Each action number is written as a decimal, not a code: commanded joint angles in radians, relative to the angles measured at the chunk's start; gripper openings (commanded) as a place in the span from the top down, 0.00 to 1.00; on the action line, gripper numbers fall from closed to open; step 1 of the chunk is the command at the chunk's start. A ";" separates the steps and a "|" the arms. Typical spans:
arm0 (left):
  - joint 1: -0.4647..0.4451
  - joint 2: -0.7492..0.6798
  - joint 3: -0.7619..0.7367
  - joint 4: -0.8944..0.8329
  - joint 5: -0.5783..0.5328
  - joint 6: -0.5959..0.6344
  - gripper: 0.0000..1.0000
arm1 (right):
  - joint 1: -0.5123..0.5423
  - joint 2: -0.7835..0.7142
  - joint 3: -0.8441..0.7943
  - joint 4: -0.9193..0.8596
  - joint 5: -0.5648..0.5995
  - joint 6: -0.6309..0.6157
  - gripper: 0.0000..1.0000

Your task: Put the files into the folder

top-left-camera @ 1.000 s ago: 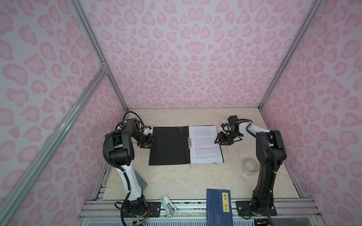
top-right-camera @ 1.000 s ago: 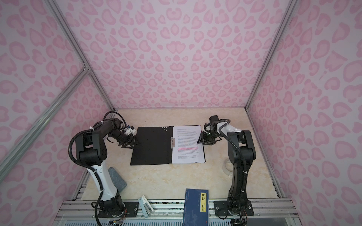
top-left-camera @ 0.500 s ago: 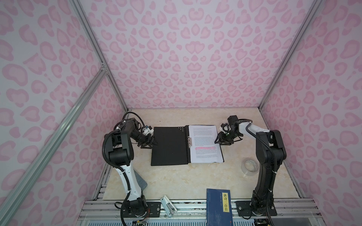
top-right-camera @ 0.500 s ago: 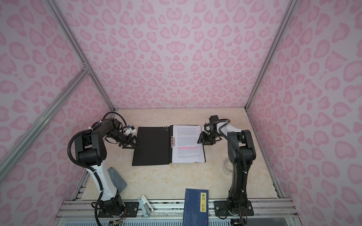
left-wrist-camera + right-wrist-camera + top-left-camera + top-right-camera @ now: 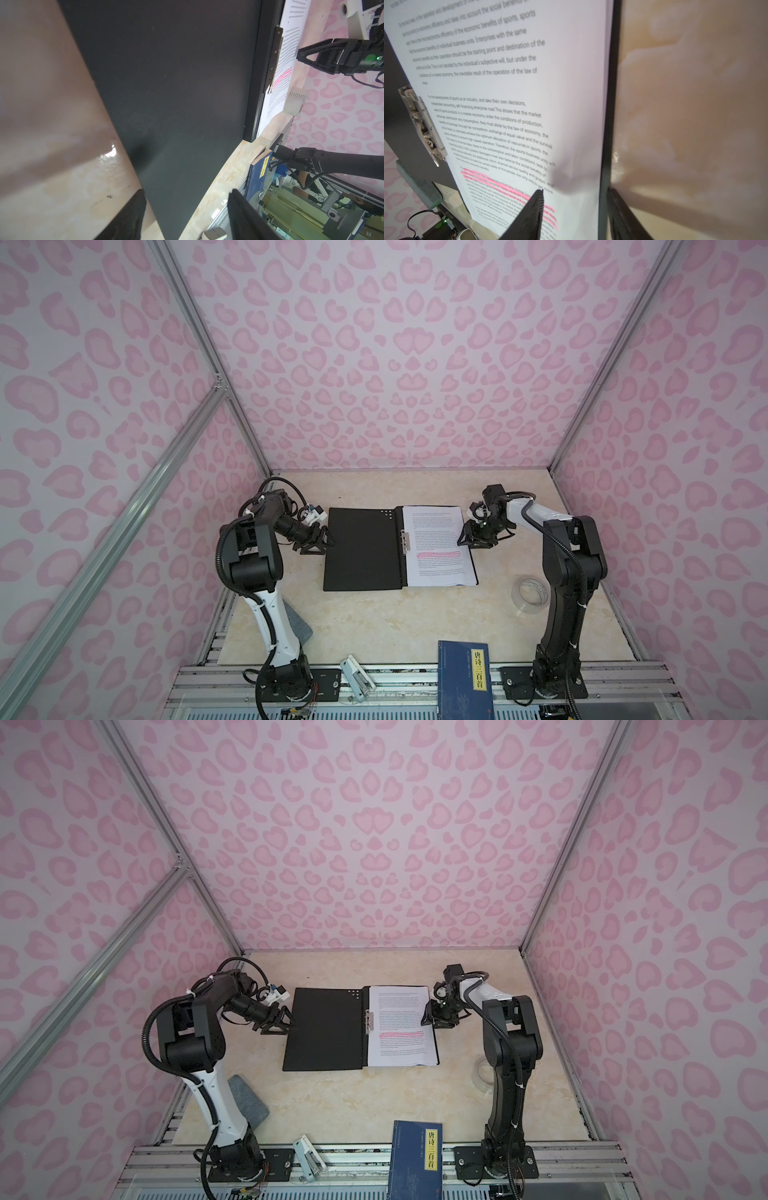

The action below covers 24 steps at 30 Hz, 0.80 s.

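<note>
Squarely on the right half of the open folder (image 5: 361,549) lie the files (image 5: 438,545), a white stack with pink-marked lines. A thin black margin of folder shows along its right and near edges. The metal clip (image 5: 405,540) on the spine sits at the stack's left edge; whether it presses on the sheets I cannot tell. The left half is bare black, its outer edge raised off the table (image 5: 374,626).

The right gripper (image 5: 575,190) straddles the folder's right edge with fingers spread, one over the paper, one over the table, pinching nothing. The left gripper (image 5: 187,192) is likewise spread at the left cover's outer edge.

Bare table lies open before and behind the folder. A clear tape roll (image 5: 532,595) stands near the right arm, and a dark blue book (image 5: 464,676) overhangs the near edge.
</note>
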 commanded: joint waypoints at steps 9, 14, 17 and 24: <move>-0.007 0.029 0.044 -0.164 0.269 0.109 0.34 | 0.010 0.045 -0.008 -0.083 0.066 -0.007 0.48; -0.007 0.037 0.049 -0.198 0.293 0.156 0.34 | 0.012 0.050 -0.006 -0.084 0.064 -0.007 0.48; -0.007 0.036 0.058 -0.223 0.316 0.181 0.34 | 0.012 0.051 -0.004 -0.084 0.061 -0.007 0.48; -0.008 0.036 0.085 -0.253 0.333 0.201 0.34 | 0.012 0.053 -0.002 -0.084 0.060 -0.006 0.48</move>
